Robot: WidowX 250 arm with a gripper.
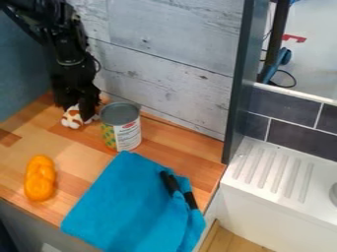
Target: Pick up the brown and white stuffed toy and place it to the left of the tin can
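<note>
- My gripper (82, 109) hangs in the upper left of the frame, low over the wooden counter (76, 160), pointing down.
- Right at my tip is a small brown-and-white toy (72, 119), partly hidden by me; I cannot tell whether I am clenched on it or released.
- Just beside me, to the right, a tin can (127, 134) stands upright, its grey end up and its label partly green and yellow.
- An orange, lumpy thing (40, 178) lies at the left of the frame, below me.
- A blue cloth (125, 204) spreads across the lower middle, with black pieces (170, 183) on its right part.
- At the right is a white ridged drainboard (273, 172).
</note>
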